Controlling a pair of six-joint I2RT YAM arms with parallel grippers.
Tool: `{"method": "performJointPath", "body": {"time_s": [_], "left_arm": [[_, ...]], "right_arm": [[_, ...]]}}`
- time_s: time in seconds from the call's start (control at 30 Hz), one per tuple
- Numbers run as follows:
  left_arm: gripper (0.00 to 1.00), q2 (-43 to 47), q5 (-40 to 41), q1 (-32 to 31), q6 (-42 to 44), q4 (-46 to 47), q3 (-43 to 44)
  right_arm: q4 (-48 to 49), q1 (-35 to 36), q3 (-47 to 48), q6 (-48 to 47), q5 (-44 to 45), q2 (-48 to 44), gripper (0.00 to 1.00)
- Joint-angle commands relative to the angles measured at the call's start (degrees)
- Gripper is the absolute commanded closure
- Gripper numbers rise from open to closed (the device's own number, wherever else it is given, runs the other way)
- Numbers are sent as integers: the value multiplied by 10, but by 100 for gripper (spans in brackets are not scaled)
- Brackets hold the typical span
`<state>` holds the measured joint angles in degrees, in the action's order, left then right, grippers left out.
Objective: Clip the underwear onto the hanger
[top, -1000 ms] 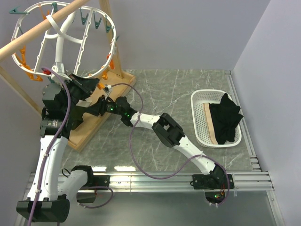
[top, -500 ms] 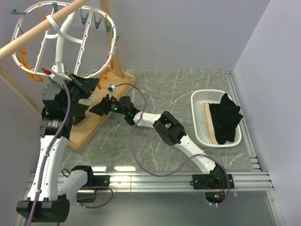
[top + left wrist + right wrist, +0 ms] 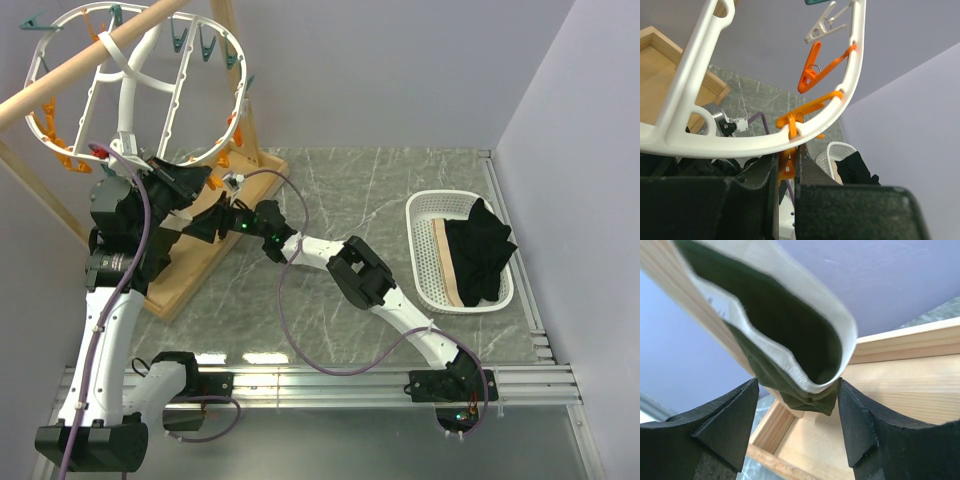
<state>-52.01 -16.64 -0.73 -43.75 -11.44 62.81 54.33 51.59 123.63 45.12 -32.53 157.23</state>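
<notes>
Top view, change: your right gripper point(image 3: 205, 225) has crept up a little over the last second, closer to the left gripper point(image 3: 170, 180). The left arm has kept its place.
Top view, count: two arms, one hanger point(image 3: 127, 95), one wooden stand point(image 3: 200, 265), and one basket point(image 3: 425, 270) holding one black garment point(image 3: 480, 250) and one tan cloth point(image 3: 447, 260).
Top view, pose: your left arm is reared up with its wrist at the hanger's lower rim. Your right arm reaches low across the table point(image 3: 330, 200) to the stand, elbow bent.
Top view, underwear: you cannot pick it out here against the black grippers.
Left wrist, count: one teal pin tip and one pale pin at the top, with orange pins below them. One hangs off the rim, one is hooked at the rim.
Left wrist, grip: the fingers are nearly together, nipping an orange clothespin point(image 3: 786, 169) just under the white rim.
Right wrist, count: one underwear point(image 3: 785, 325) and two fingers point(image 3: 725, 415).
Right wrist, underwear: it hangs from above, olive with a pale lining, over the wooden stand.
Right wrist, grip: the jaws are spread wide on either side of the lower fold. The fold is just beside both fingers and not squeezed.
</notes>
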Motion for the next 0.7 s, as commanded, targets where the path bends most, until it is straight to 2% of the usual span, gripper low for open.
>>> {"method": "performJointPath", "body": {"time_s": [0.0, 0.4, 0.5, 0.53, 0.6, 0.67], "left_arm": [[100, -4, -2, -1, 2, 36, 13], [100, -1, -1, -1, 5, 34, 16], [100, 2, 0, -1, 5, 34, 14], [100, 1, -1, -1, 4, 34, 14], [100, 1, -1, -1, 3, 35, 14], [100, 0, -2, -1, 3, 36, 13]], "right_arm": [[53, 4, 11, -19, -44, -25, 29], [-22, 7, 61, -39, -33, -8, 32], [-40, 5, 71, -42, -23, -3, 40], [-44, 4, 78, -43, -20, -1, 48], [-50, 1, 83, -43, -15, 2, 54], [-55, 1, 90, -50, -14, 4, 65]]}}
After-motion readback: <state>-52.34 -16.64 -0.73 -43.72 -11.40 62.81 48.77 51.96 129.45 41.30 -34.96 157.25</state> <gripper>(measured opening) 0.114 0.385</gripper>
